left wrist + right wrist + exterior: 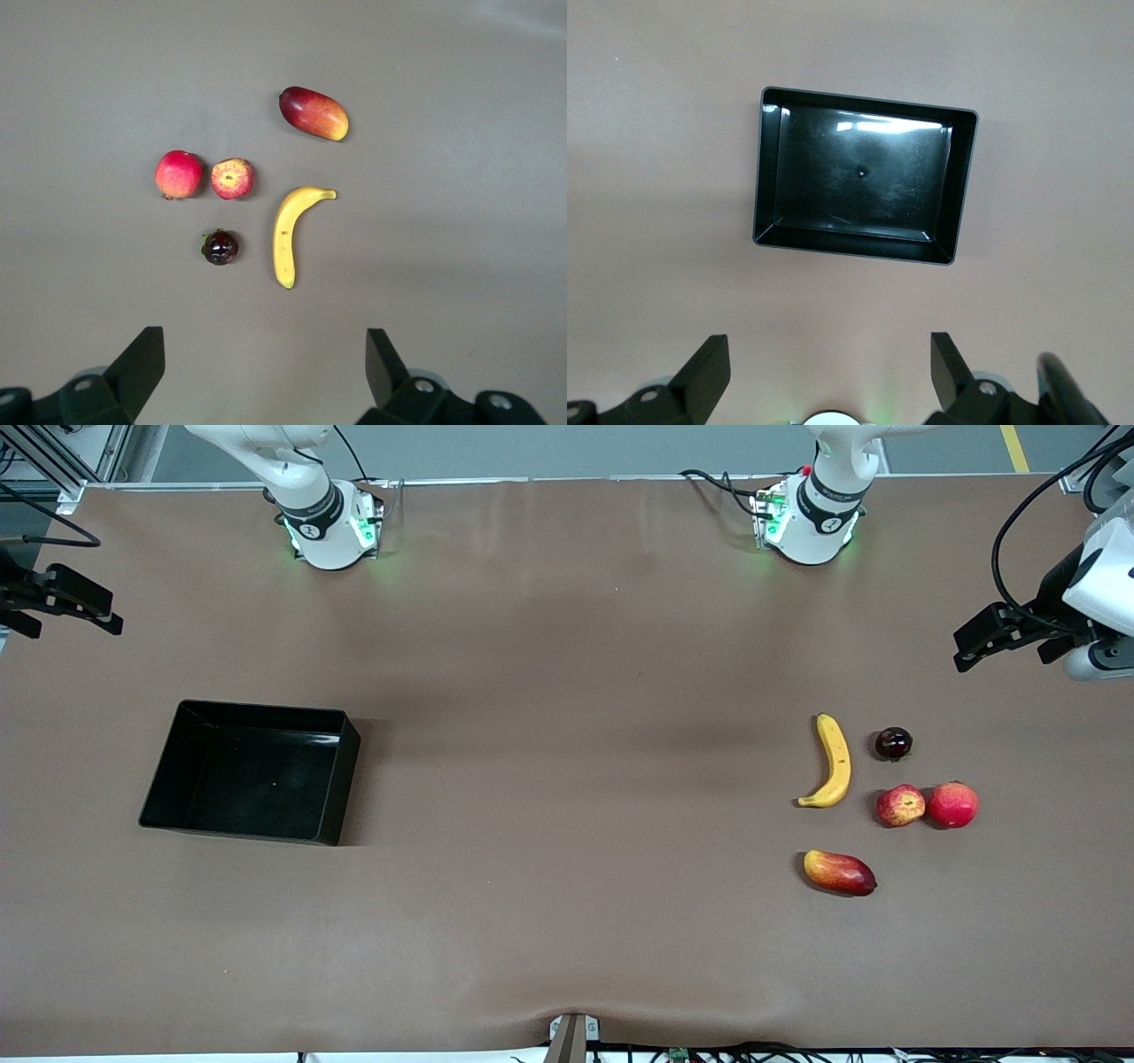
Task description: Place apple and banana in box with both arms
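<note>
A: Where do you see the fruit?

B: The banana point(834, 763) and apple point(900, 805) lie on the table point(567, 646) toward the left arm's end, the banana just beside the apple. The box point(336, 779) sits toward the right arm's end.

A: And your grippers?

B: The left gripper point(264, 372) hangs over the fruit and the right gripper point(829, 372) over the box, both wide apart, holding nothing.

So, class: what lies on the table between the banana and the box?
Nothing: in the front view, only bare brown table stretches between the banana and the box.
</note>
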Controlling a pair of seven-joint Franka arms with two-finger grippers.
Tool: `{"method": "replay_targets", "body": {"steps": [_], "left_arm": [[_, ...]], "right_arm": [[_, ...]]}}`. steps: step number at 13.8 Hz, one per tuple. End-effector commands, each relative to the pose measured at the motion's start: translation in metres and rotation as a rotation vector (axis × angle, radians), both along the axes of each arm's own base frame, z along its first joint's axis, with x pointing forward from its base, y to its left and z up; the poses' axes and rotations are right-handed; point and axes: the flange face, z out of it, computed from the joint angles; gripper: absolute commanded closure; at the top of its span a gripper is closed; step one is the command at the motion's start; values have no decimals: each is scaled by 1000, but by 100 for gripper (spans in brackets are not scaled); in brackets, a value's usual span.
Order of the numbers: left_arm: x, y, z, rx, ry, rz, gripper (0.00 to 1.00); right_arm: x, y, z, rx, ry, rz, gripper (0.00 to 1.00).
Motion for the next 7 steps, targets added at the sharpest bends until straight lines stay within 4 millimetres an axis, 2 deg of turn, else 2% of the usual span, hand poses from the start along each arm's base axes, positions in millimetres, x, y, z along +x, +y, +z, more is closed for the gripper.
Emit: {"method": "replay_targets", "body": {"steps": [1,4,6,7], "left_arm": [[0,3,6,-3,4,5,0],[3,3,1,-1,13,7,0],[18,10,-9,13,21,0,0],[29,15,-26,15,32,11,0]], "right_arm": [[-5,-2,7,16,-15,-4,0],[-6,-6,7,13,-10,-10,0],[1,-8,5,9,-8,-9,0],[7,-9,-2,9,1,-11,0]]}}
